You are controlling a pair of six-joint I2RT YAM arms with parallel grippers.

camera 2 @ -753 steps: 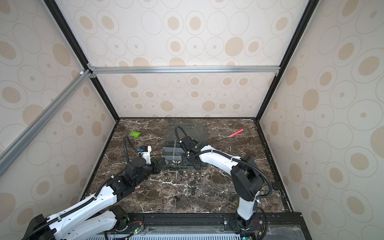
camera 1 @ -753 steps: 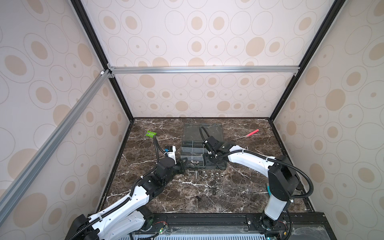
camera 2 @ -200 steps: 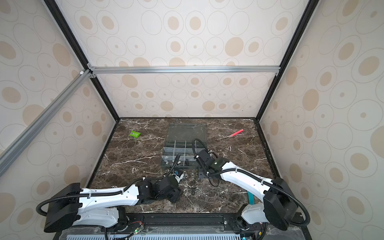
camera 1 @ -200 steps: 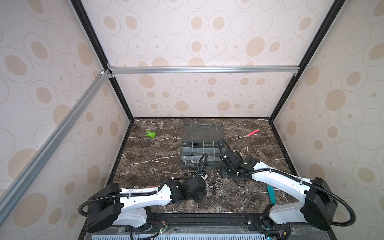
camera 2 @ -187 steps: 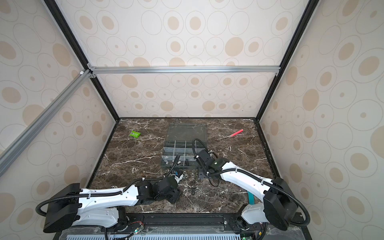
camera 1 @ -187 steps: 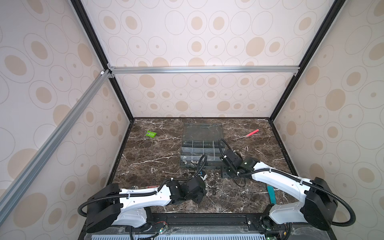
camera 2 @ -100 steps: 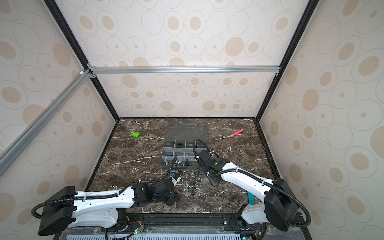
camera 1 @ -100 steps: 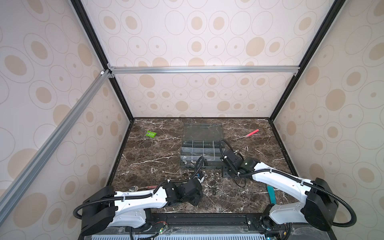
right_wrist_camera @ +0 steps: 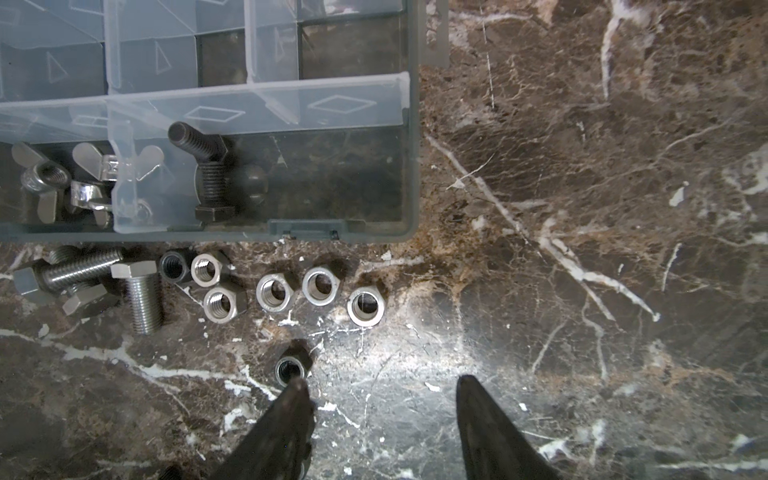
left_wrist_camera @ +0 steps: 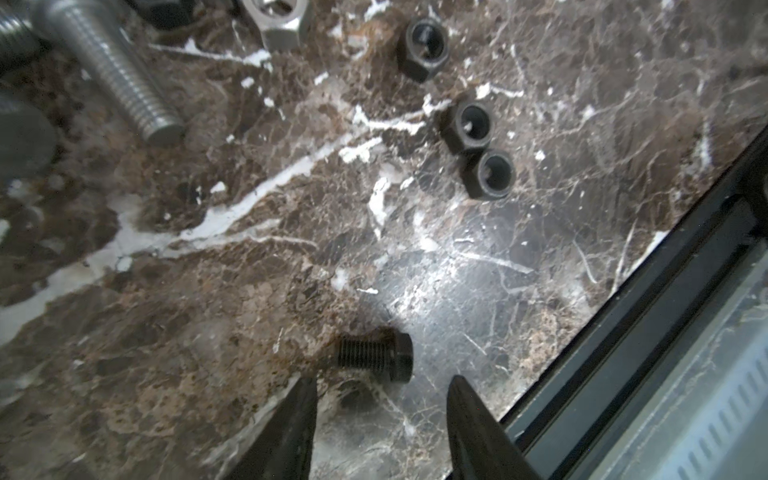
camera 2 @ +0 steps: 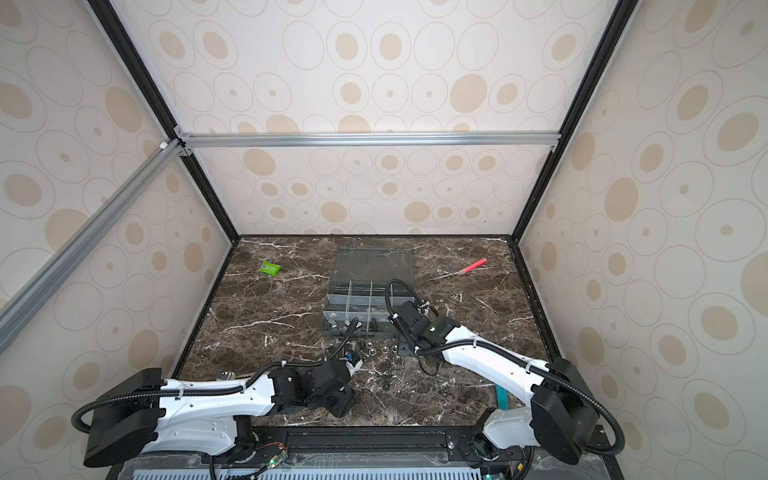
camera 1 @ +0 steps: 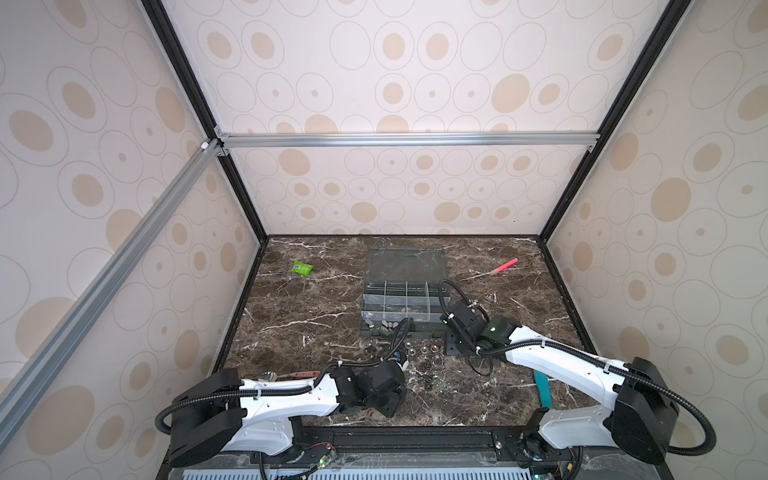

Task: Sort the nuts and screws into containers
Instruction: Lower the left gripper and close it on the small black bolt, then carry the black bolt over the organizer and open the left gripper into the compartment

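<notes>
My left gripper (left_wrist_camera: pixel 380 384) is open, low over the marble near the table's front edge, and a black screw (left_wrist_camera: pixel 374 359) lies just beyond its fingertips, untouched. Three black nuts (left_wrist_camera: pixel 469 124) lie farther off, past them a silver screw (left_wrist_camera: pixel 112 70). My right gripper (right_wrist_camera: pixel 381 381) is open with nothing in it, by the grey organizer box's (right_wrist_camera: pixel 411 166) near right corner, and a black nut (right_wrist_camera: pixel 293 365) sits at one fingertip. Several silver hex nuts (right_wrist_camera: pixel 320 286) and silver screws (right_wrist_camera: pixel 143 295) lie along the box front. One container holds black screws (right_wrist_camera: pixel 212 178), its neighbour wing nuts (right_wrist_camera: pixel 45 178).
The box's clear lid (camera 1: pixel 405 266) lies open toward the back. A red pen (camera 1: pixel 503 266) is at the back right, a green packet (camera 1: pixel 302 268) at the back left, a teal tool (camera 1: pixel 542 392) under my right arm. The black front rail (left_wrist_camera: pixel 648 316) runs close to my left gripper.
Both grippers have come away from the box since the earliest frames. Over the last second my left gripper drew back toward the front edge and opened a little wider. The right barely moved.
</notes>
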